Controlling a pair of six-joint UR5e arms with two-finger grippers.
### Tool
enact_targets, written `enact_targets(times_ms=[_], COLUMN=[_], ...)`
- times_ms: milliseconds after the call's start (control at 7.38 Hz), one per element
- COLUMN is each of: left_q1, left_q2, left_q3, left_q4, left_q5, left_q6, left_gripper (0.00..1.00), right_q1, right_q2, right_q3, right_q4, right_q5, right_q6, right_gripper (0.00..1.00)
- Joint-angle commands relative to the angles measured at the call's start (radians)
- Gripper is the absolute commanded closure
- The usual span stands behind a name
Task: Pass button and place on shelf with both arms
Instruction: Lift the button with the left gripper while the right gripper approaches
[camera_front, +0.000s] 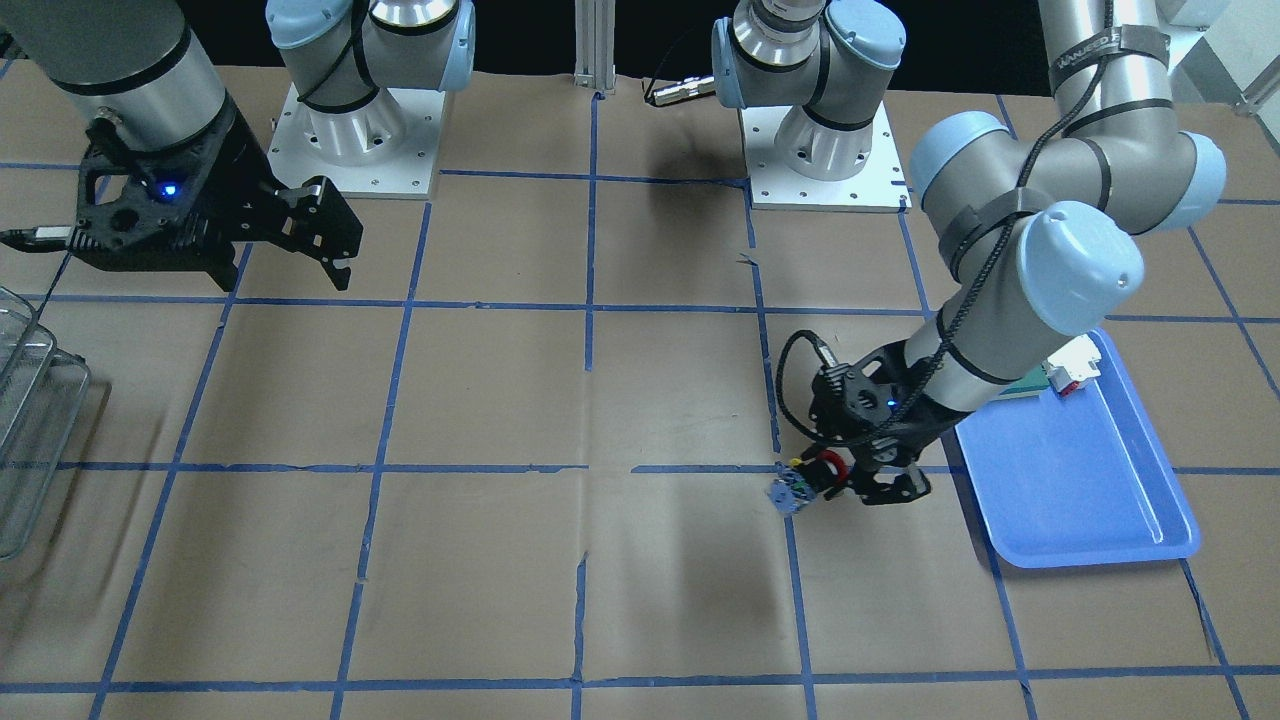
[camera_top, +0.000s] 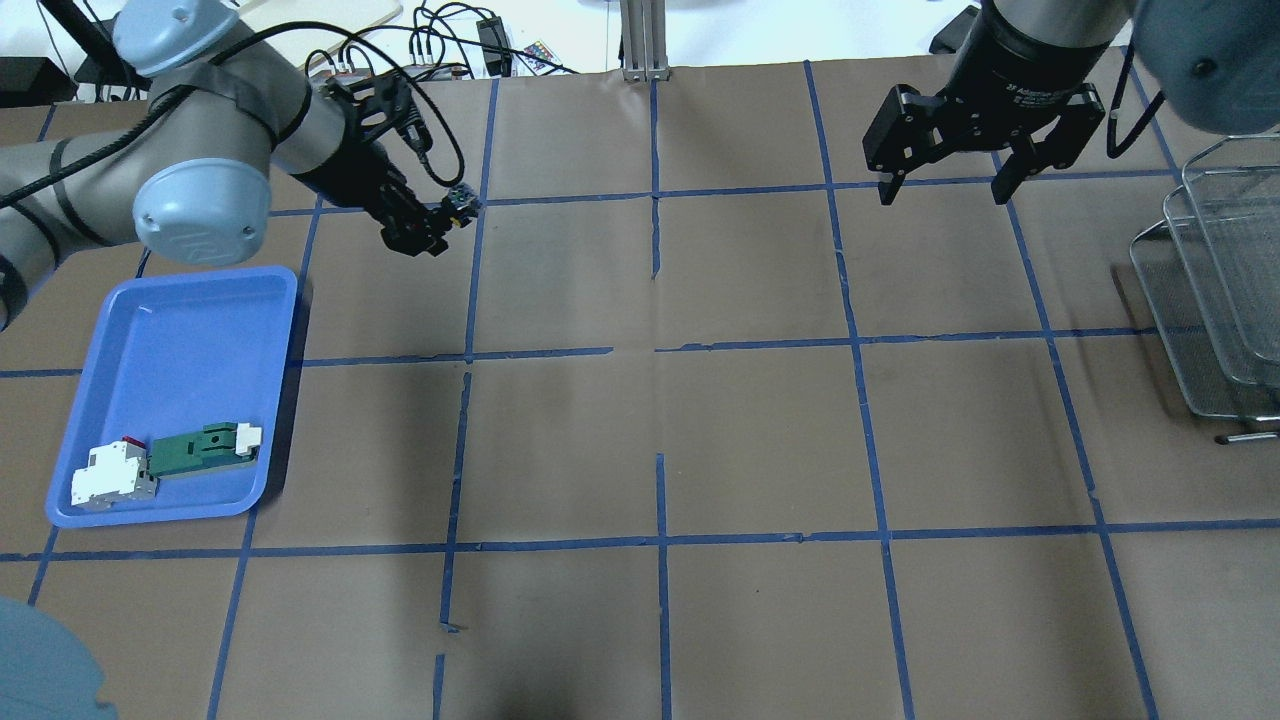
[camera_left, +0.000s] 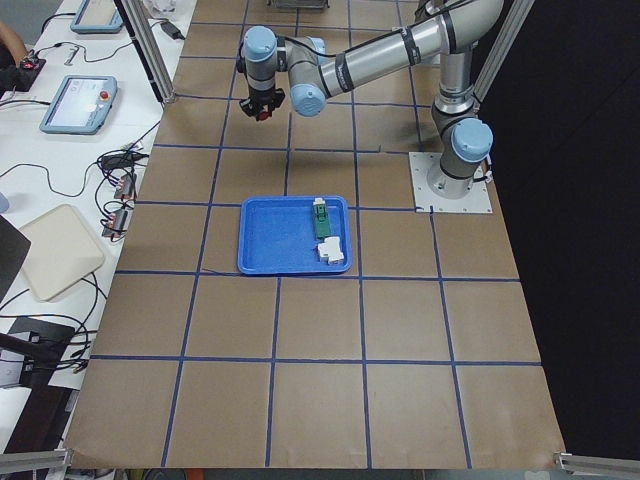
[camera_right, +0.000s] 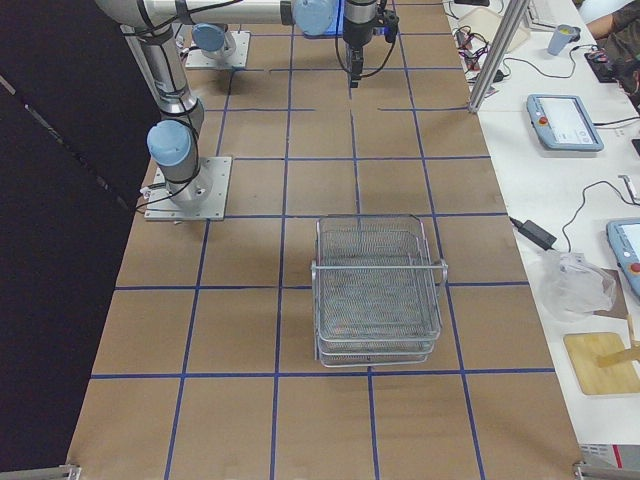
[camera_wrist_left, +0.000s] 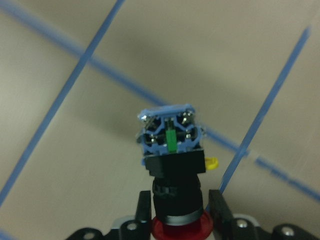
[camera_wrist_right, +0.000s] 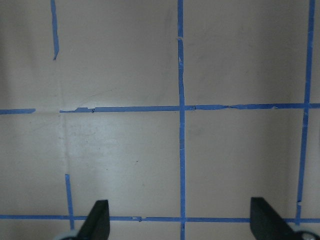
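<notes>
My left gripper (camera_top: 428, 232) is shut on the button (camera_top: 461, 201) and holds it above the paper, beyond the blue tray. In the left wrist view the fingers (camera_wrist_left: 145, 209) clamp the black body of the button (camera_wrist_left: 172, 165), just above the red cap, with the silvery-blue terminal base pointing away. In the front view the button (camera_front: 800, 488) sticks out of the left gripper (camera_front: 850, 482). My right gripper (camera_top: 945, 185) is open and empty, high over the far right of the table; it also shows in the front view (camera_front: 335, 235) and the right wrist view (camera_wrist_right: 180, 222). The wire shelf (camera_top: 1210, 290) stands at the right edge.
A blue plastic tray (camera_top: 170, 330) at the left holds a green connector block (camera_top: 205, 448) and a white block (camera_top: 112, 475). The shelf (camera_right: 378, 290) has tiered baskets. Brown paper with a blue tape grid covers the table.
</notes>
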Motion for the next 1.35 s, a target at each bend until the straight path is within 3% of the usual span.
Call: enact_targets(times_ms=[0, 271, 677, 948, 1219], left_q1=[-0.138, -0.257, -0.366, -0.406, -0.414], left_q2=[-0.004, 0.002, -0.001, 0.022, 0.031], left_q3=[0.047, 0.102, 0.145, 0.15, 0.161], left_q4=[0.004, 0.011, 0.042, 0.053, 0.057], left_q5=[-0.113, -0.164, -0.158, -0.167, -0.207], left_q6=[-0.018, -0.073, -0.188, -0.196, -0.227], left_gripper=[1.0, 1.0, 1.0, 1.0, 1.0], right_q1=[-0.065, -0.065, -0.123, -0.238, -0.235], right_q2=[-0.006, -0.03, -0.026, 0.002, -0.003], right_q3=[0.001, -0.003, 0.004, 0.01, 0.029], right_q4=[0.008, 0.026, 0.048, 0.053, 0.071], right_q5=[0.074, 0.089, 0.312, 0.542, 0.554], right_q6=[-0.24, -0.52, -1.071, -1.407, -1.687], right_gripper=[0.0, 0.0, 0.0, 0.0, 0.0])
